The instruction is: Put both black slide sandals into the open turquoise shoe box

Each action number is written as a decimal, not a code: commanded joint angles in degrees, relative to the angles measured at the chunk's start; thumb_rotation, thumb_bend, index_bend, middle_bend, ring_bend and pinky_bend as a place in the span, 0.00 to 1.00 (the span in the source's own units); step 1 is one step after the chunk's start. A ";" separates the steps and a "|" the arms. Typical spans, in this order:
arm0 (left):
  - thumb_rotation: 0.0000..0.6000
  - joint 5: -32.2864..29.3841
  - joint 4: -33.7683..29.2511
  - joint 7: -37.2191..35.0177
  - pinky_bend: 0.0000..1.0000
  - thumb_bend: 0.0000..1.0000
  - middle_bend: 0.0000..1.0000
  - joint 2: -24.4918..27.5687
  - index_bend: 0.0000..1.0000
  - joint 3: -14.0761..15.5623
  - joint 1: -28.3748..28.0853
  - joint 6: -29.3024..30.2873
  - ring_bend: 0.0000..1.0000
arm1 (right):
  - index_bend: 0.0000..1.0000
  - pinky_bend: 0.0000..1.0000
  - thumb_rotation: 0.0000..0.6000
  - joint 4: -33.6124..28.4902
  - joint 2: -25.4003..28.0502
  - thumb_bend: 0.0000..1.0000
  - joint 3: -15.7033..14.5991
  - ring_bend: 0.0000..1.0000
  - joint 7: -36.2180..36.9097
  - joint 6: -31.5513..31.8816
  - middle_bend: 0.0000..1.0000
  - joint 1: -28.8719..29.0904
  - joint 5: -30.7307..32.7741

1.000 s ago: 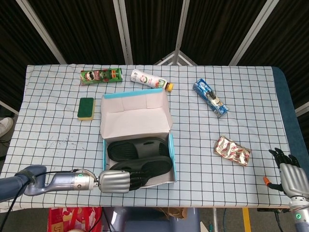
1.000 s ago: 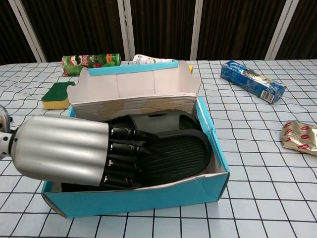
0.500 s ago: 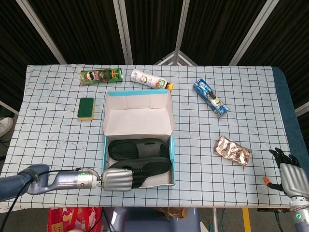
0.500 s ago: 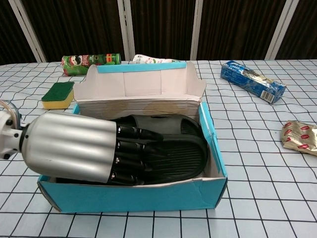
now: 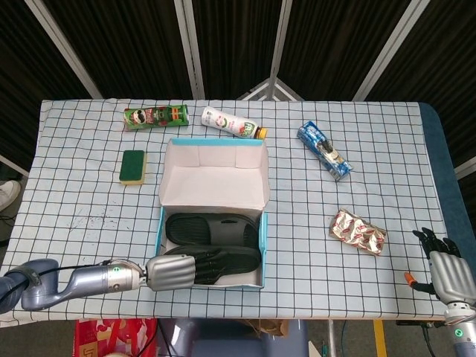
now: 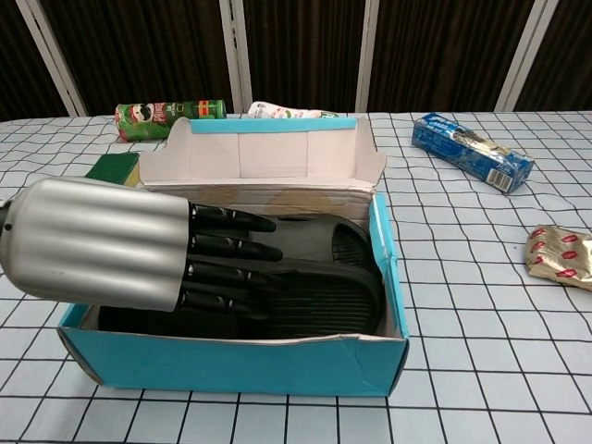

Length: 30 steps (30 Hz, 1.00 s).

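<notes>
The open turquoise shoe box [image 5: 159, 239] [image 6: 231, 366] stands near the table's front edge, its lid [image 5: 213, 175] [image 6: 268, 155] folded back. Both black slide sandals lie inside: the far sandal [image 5: 212, 226] [image 6: 319, 239] and the near sandal [image 5: 236, 260] [image 6: 328, 301]. My left hand [image 5: 174, 271] [image 6: 106, 242] reaches in over the box's left front corner. Its dark fingers [image 6: 227, 264] are stretched out straight and are held just above the near sandal without gripping it. My right hand [image 5: 446, 269] hangs at the table's right front corner, fingers apart and holding nothing; the chest view does not show it.
A green crisp can [image 5: 156, 117] [image 6: 171, 115] and a white bottle [image 5: 230, 123] [image 6: 282, 111] lie behind the box. A green sponge [image 5: 133, 165] [image 6: 113, 167] sits to its left. A blue packet [image 5: 323, 150] [image 6: 472, 151] and a foil snack bag [image 5: 358, 231] [image 6: 560, 254] lie to the right.
The box has slid left and turned square to the table edge. My left hand has drawn back to the left, and its fingers have straightened off the near sandal's strap.
</notes>
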 commanded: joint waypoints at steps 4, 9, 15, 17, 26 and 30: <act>1.00 -1.68 -6.58 2.03 0.00 0.24 0.00 5.40 0.03 -0.92 2.65 3.74 0.00 | 0.13 0.07 1.00 0.09 0.01 0.29 0.08 0.16 0.13 0.06 0.08 -0.04 0.21; 1.00 -3.98 -12.62 4.07 0.00 0.24 0.11 10.92 0.13 -2.20 8.39 12.86 0.00 | 0.13 0.07 1.00 -0.23 0.08 0.29 -0.03 0.16 0.05 0.32 0.08 -0.12 -0.18; 1.00 -12.50 -17.50 0.36 0.05 0.24 0.19 13.14 0.16 -0.72 24.48 34.48 0.01 | 0.13 0.07 1.00 -0.65 0.36 0.29 -0.29 0.16 0.56 0.90 0.08 -0.42 -1.26; 1.00 -17.15 -17.17 -2.11 0.05 0.24 0.21 12.16 0.20 -0.04 30.26 40.80 0.01 | 0.13 0.07 1.00 -0.57 0.43 0.29 -0.37 0.16 0.89 1.13 0.08 -0.48 -1.93; 1.00 -42.18 -2.59 -13.12 0.05 0.24 0.19 0.61 0.23 -5.86 42.93 48.98 0.00 | 0.13 0.07 1.00 1.63 -0.43 0.29 -1.07 0.16 3.07 2.70 0.08 -0.42 -7.68; 1.00 -46.04 1.11 -15.13 0.05 0.24 0.18 -3.23 0.23 -8.14 43.56 46.59 0.00 | 0.13 0.07 1.00 3.35 -1.66 0.29 -0.81 0.16 2.82 4.95 0.08 -0.63 -9.88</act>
